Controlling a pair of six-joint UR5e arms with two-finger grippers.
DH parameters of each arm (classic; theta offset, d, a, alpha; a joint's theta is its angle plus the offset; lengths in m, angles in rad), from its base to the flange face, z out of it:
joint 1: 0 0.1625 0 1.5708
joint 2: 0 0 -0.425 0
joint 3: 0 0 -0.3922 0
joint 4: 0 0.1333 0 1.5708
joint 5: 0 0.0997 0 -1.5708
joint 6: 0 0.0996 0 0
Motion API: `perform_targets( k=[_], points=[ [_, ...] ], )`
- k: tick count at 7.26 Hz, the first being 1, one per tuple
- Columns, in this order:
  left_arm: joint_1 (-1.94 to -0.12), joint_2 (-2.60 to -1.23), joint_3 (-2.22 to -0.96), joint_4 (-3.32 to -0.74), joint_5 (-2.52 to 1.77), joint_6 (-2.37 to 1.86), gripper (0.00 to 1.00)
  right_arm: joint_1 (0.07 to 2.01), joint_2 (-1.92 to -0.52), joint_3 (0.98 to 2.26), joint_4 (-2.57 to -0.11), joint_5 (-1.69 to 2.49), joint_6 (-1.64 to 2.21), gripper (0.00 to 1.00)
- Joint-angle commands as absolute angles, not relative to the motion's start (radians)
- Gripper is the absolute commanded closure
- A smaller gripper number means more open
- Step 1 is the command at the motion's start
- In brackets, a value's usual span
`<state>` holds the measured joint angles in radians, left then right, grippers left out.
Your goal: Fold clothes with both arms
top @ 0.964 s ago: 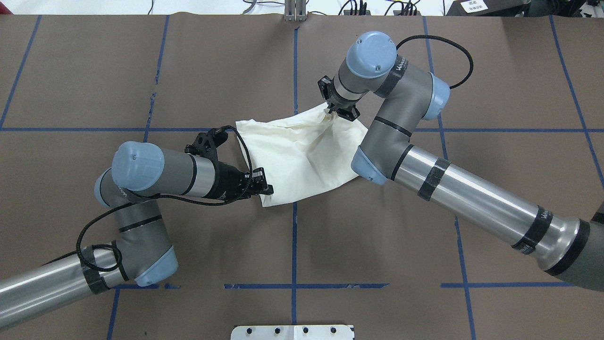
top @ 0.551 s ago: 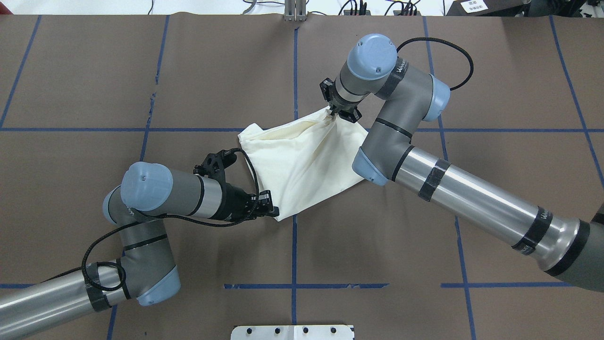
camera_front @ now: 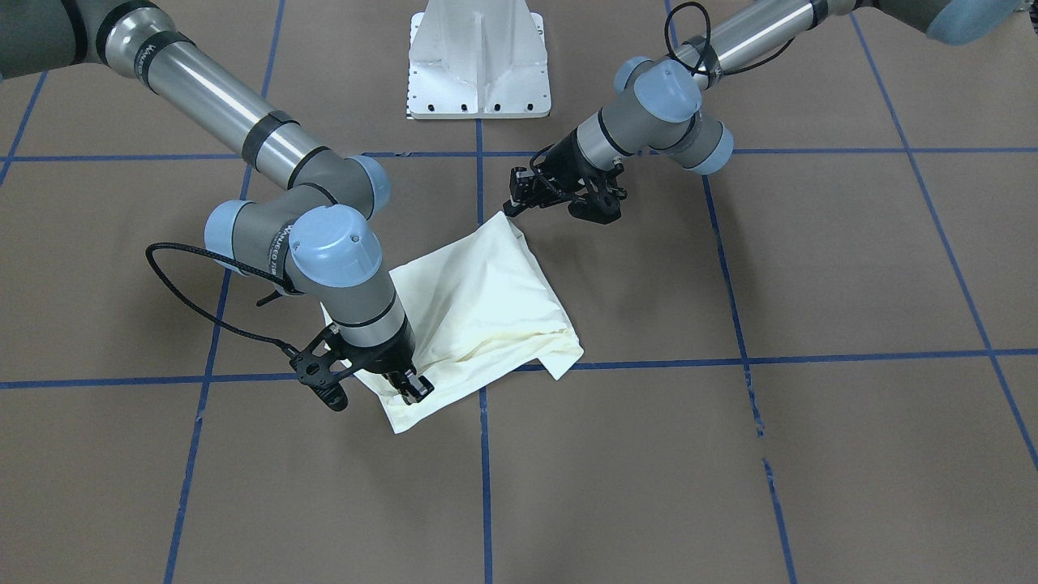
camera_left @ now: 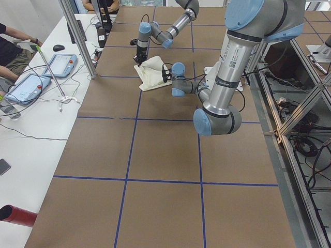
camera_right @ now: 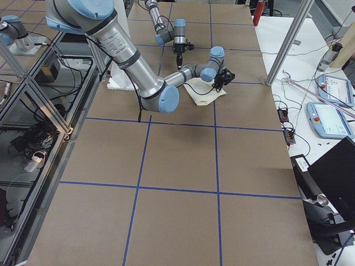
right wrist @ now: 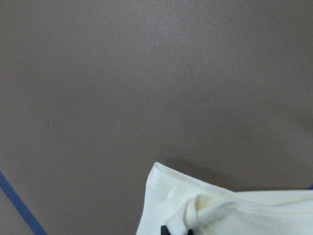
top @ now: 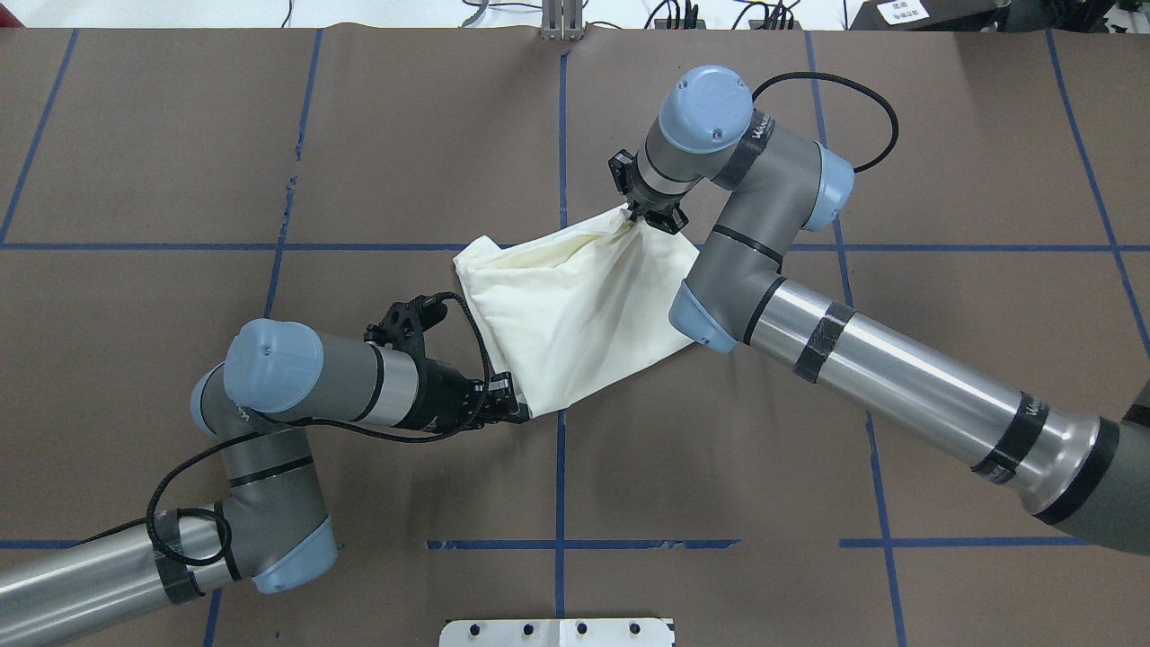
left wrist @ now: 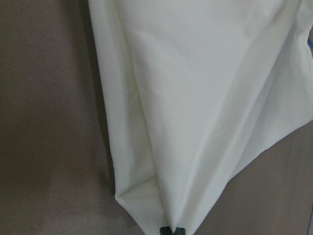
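The cream shirt [top: 575, 310] lies folded into a small bundle at the table's middle, plain side up, with no print showing; it also shows in the front view [camera_front: 478, 308]. My left gripper [top: 519, 412] is shut on the bundle's near corner, seen in the front view [camera_front: 512, 207] and close up in the left wrist view [left wrist: 172, 230]. My right gripper [top: 640, 216] is shut on the far corner's hem, seen in the front view [camera_front: 409, 388] and in the right wrist view [right wrist: 173, 230]. The cloth is stretched taut between them.
The brown table cover [top: 269, 135] has a blue tape grid. The white pedestal base [camera_front: 478, 65] stands at the robot's side. An operators' desk with tablets [camera_left: 28, 85] and a metal pole [camera_left: 77, 36] lie beyond the far edge.
My left gripper has pulled its corner toward the robot and a little to the right, drawing the cloth taut. The right gripper has hardly moved and keeps its hold.
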<state>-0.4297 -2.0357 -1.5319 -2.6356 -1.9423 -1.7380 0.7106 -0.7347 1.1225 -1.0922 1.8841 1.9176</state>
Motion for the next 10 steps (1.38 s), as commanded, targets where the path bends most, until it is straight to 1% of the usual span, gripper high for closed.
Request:
perform_targets(
  k=[1,2,4,5,6,7,9,10],
  points=[
    [-0.442,-1.957,-1.659,-2.626,-1.945,-1.750,0.38,0.730,-0.730,1.129,-1.092,1.896,1.852,0.00],
    [-0.471,-1.878,-1.758,-2.622,-1.941,-1.750,0.38,0.735,-0.724,1.147,-1.094,1.929,1.815,0.00],
    [-0.535,-1.868,-1.776,-2.620,-1.940,-1.749,0.38,0.717,-0.748,1.250,-1.101,2.008,1.806,0.00],
    [-0.546,-1.868,-1.776,-2.620,-1.940,-1.749,0.38,0.645,-0.771,1.253,-1.097,1.984,1.789,0.00],
    [-0.548,-1.870,-1.773,-2.619,-1.940,-1.749,0.38,0.638,-0.779,1.256,-1.098,1.985,1.770,0.54],
    [-0.551,-1.873,-1.775,-2.612,-1.940,-1.750,0.38,0.621,-0.807,1.252,-1.098,1.980,1.755,1.00],
    [-0.552,-1.870,-1.773,-2.611,-1.940,-1.750,0.38,0.658,-0.775,1.226,-1.106,1.977,1.642,1.00],
    [-0.552,-1.867,-1.773,-2.611,-1.940,-1.750,0.38,0.667,-0.696,1.119,-1.108,1.968,1.626,1.00]
  ],
)
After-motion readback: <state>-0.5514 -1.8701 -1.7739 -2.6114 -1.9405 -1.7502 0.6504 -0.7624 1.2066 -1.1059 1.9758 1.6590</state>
